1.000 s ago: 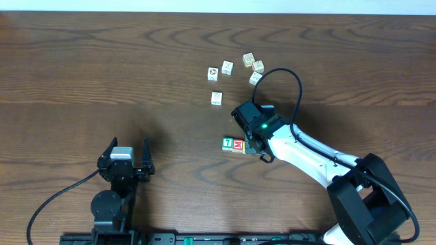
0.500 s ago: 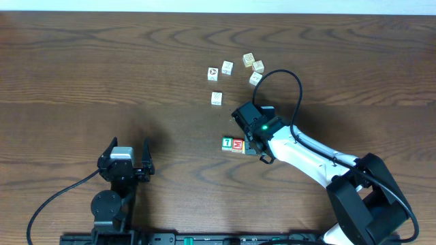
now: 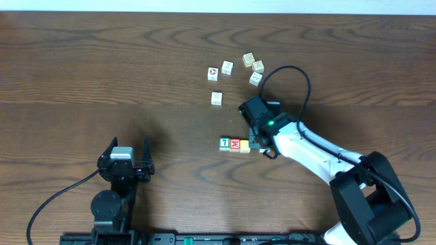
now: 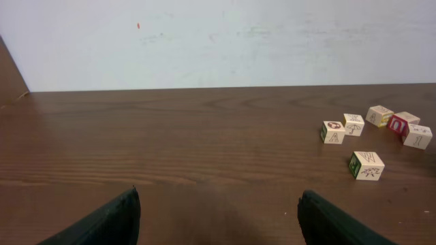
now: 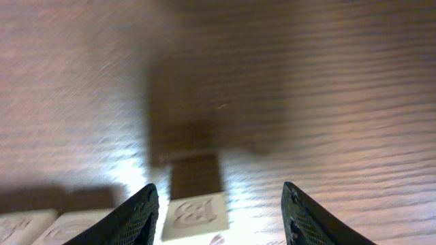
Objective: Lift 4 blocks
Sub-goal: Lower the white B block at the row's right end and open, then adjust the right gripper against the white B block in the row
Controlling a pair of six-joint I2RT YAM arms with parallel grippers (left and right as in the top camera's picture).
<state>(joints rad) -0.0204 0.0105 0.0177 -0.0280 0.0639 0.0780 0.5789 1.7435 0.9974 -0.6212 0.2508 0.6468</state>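
white "7" on green block (image 3: 224,143)

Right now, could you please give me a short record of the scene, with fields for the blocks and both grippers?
row: green block, red block, yellow-orange block, side by side on the table
white block: alone, between the row and the cluster
cream cubes: loose cluster of five
right gripper: open, low at the row's yellow-orange end
left gripper: open, empty, far from the blocks
blocks lifted: none

Overhead straight down, left wrist low across table (image 4: 170,136), right wrist close above blocks (image 5: 194,214)
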